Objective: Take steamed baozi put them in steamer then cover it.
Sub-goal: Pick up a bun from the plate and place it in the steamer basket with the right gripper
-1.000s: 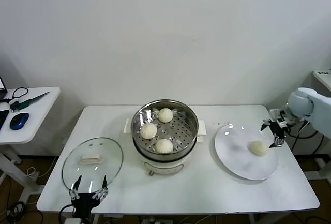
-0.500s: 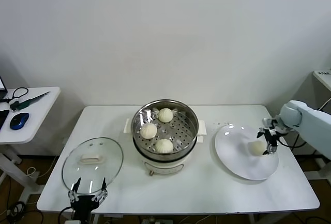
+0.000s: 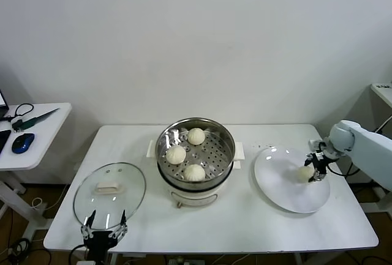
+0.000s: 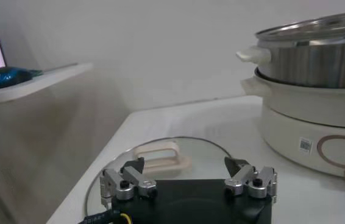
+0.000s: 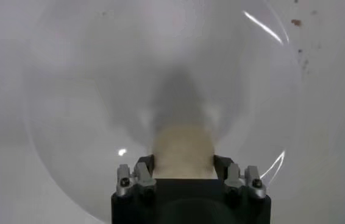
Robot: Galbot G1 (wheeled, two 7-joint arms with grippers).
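The steel steamer (image 3: pixel 228 138) stands mid-table on its cream base and holds three baozi (image 3: pixel 176 154). The fourth baozi (image 3: pixel 305 172) lies on the white plate (image 3: pixel 285 194) at the right. My right gripper (image 3: pixel 313 171) is down at that baozi, its fingers pressed against both sides; in the right wrist view the baozi (image 5: pixel 183 149) fills the gap of the gripper (image 5: pixel 183 164). The glass cover (image 3: pixel 125 201) lies flat at the front left. My left gripper (image 3: pixel 105 231) is open and empty just in front of it, also seen in the left wrist view (image 4: pixel 184 170).
The steamer's side (image 4: pixel 319 58) and the cover's handle (image 4: pixel 160 159) show in the left wrist view. A side table (image 3: pixel 37 133) with a mouse and cables stands to the left. The plate (image 5: pixel 99 91) reaches close to the table's right edge.
My right gripper has come down and in from the plate's right edge onto the baozi, and its fingers now grip it. The left arm has not moved.
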